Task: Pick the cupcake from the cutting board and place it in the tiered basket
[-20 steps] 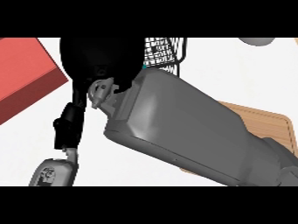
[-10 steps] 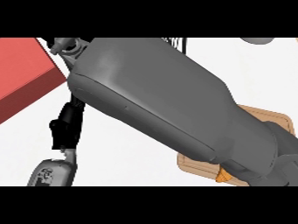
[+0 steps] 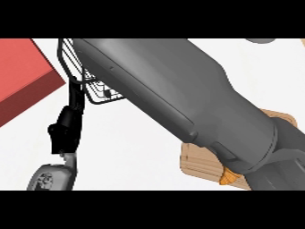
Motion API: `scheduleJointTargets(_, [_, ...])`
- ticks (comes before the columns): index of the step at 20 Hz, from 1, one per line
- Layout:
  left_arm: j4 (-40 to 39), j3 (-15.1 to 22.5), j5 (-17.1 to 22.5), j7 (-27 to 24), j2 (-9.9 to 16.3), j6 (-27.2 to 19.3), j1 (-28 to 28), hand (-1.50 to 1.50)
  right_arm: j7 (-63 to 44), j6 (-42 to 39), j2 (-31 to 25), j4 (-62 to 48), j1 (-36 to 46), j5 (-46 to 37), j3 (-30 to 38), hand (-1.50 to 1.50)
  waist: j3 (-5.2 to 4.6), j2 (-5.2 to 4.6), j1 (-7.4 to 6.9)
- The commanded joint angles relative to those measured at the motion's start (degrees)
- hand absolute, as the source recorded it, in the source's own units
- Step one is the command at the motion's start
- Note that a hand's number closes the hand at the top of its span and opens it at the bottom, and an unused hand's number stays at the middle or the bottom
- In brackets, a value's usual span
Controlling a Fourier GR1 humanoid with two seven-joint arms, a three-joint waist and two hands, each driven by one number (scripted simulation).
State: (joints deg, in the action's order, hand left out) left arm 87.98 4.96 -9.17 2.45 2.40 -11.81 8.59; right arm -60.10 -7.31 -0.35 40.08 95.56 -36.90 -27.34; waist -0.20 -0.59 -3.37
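Observation:
My right forearm fills the middle of the head view, running from the lower right up to the top edge; its hand lies beyond that edge. Behind the arm, at the upper left, part of the black wire tiered basket shows. The wooden cutting board peeks out under the arm at the lower right. I see no cupcake; a small orange piece shows at the board's near edge, and I cannot tell what it is. My left hand rests at the lower left, open, fingers up.
A red box sits at the left, close to the basket. A grey object is cut off by the top edge at the right. White counter shows between my left hand and the board.
My right forearm has swung up and away over the basket, carrying its hand out past the top edge. More of the basket and board now show. The left hand has stayed put.

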Motion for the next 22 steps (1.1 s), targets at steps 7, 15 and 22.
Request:
scheduleJointTargets(7, [1.4, 2.2, 0.7, -1.1, -0.6, 2.3, -0.6, 0.0, -1.0, 15.7, 0.3, -8.7, -3.6, 4.7, 6.8, -1.5, 0.05, -0.27, -0.06])
scheduleJointTargets(15, [-0.1, 1.1, 0.7, -1.3, -0.5, 1.8, -0.3, 0.0, 3.4, 30.7, 0.3, -7.7, -4.3, 7.1, 10.5, -1.5, 0.1, -0.03, 1.01])
scheduleJointTargets(22, [1.0, -0.3, -0.1, 1.3, 0.6, 0.8, 0.5, 0.0, -2.5, 37.1, -4.3, -3.0, -7.4, 4.2, 14.3, -1.5, 0.24, 1.07, 4.45])
